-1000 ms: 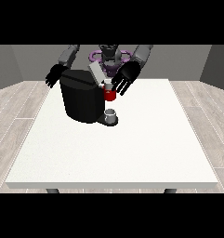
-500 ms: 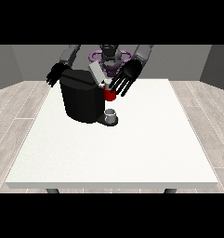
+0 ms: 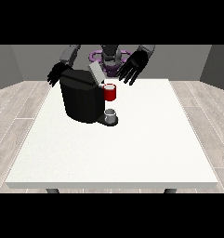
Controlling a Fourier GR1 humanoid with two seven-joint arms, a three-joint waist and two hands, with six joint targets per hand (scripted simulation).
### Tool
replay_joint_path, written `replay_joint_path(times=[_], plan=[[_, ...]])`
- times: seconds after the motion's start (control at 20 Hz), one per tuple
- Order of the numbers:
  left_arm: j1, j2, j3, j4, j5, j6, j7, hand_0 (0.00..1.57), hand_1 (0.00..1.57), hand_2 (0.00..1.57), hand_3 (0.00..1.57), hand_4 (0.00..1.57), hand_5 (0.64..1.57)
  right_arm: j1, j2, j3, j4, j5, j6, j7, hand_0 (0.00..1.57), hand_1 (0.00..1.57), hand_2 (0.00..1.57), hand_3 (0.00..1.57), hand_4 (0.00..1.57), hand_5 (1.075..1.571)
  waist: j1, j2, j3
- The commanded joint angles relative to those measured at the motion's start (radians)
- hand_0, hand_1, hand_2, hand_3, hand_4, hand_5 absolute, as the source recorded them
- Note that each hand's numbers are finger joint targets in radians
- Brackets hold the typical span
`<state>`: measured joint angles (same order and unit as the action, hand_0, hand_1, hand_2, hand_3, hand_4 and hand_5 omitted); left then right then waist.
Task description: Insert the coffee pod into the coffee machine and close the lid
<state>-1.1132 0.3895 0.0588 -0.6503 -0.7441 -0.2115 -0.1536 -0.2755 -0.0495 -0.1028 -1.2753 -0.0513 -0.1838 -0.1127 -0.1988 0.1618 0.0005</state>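
Observation:
The black coffee machine [image 3: 83, 100] stands at the table's back left, its grey lid [image 3: 95, 72] tilted up. A red thing at the machine [image 3: 110, 92] sits at its front under the lid. On the machine's base below it rests a small grey thing [image 3: 111, 114]; I cannot tell whether it is the pod. The hand at the view's right [image 3: 132, 67] hovers above and right of the red thing, fingers spread, holding nothing. Behind the machine's left top corner is the hand at the view's left [image 3: 56, 74], its fingers hanging relaxed and partly hidden by the machine.
The white table [image 3: 132, 148] stretches towards the camera from the machine. The robot's torso [image 3: 111, 56] is behind the table's far edge.
The hand at the view's right has lifted up and slightly right, away from the red thing. The hand at the view's left has barely moved.

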Motion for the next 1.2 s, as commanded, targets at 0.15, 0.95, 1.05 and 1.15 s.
replay_joint_path(times=[0.15,0.95,1.05,1.15], plan=[[0.104,-0.089,0.148,-0.007,0.168,0.022,0.006,0.0,0.0,0.0,0.0,0.0,1.571,0.099,0.013,-0.008,0.004,-0.01,-0.01,0.011,0.0,0.0,0.0,0.0,0.38,1.571,0.064,-0.133,-0.0013],[0.477,-0.298,0.301,-0.086,0.468,-0.043,-0.045,0.0,0.0,0.0,0.0,0.09,1.571,0.252,-0.099,-0.021,-0.057,-0.027,0.112,0.021,0.0,0.0,0.0,0.0,0.39,1.571,0.224,-0.417,-0.0005],[0.521,-0.294,0.303,-0.082,0.473,-0.044,-0.085,0.0,0.0,0.0,0.0,0.0,1.571,0.193,-0.08,0.021,-0.128,-0.037,0.125,0.09,0.0,0.0,0.0,0.0,0.37,1.571,0.211,-0.408,-0.0011],[0.543,-0.294,0.324,-0.079,0.502,-0.056,-0.058,0.0,0.0,0.0,0.0,0.0,1.571,0.167,-0.076,0.063,-0.175,-0.014,0.12,0.145,0.0,0.0,0.0,0.0,0.26,1.571,0.216,-0.439,-0.0016]])
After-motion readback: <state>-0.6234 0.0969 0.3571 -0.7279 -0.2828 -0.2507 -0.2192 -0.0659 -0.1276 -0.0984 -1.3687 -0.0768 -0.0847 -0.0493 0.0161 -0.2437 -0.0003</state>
